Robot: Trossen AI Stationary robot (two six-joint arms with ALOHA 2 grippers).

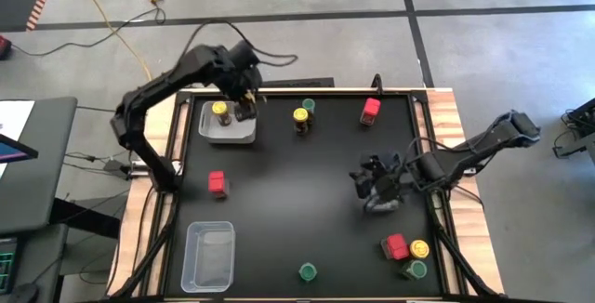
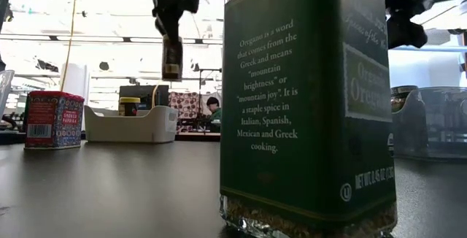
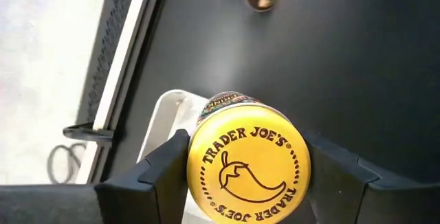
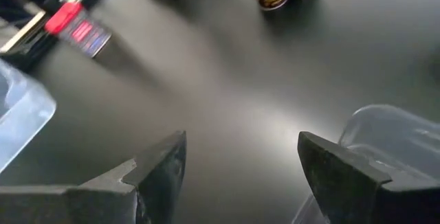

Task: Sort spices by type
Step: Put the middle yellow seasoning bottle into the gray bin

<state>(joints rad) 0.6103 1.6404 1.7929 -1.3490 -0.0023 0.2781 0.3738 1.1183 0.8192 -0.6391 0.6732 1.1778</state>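
Observation:
My left gripper (image 1: pixel 245 106) is at the table's far left, above a white bin (image 1: pixel 228 132), shut on a dark jar with a yellow lid (image 3: pixel 247 159). Another yellow-lidded jar (image 1: pixel 219 110) stands inside that bin. My right gripper (image 1: pixel 375 184) hovers open at the right side, well above the table, beside a clear bin (image 4: pixel 392 148). Loose spices stand on the table: a yellow jar (image 1: pixel 301 117) with a green one (image 1: pixel 309 105), red blocks (image 1: pixel 217 184) (image 1: pixel 371 111), a green jar (image 1: pixel 307 270), and a red, yellow and green cluster (image 1: pixel 409 252). My left gripper pinches the jar between its two fingers (image 3: pixel 165 165) at the top, by the yellow lid's rim (image 3: pixel 196 162). It comes from above, pointing down. The jar (image 2: pixel 172 57) hangs upright below the fingers, lifted clear above the white bin (image 2: pixel 131 125).
A second clear bin (image 1: pixel 209 256) sits at the near left corner. In the low view a green oregano jar (image 2: pixel 306 106) stands close in front and a red tin (image 2: pixel 55 119) stands to the left. The middle of the black mat (image 1: pixel 288 201) is bare.

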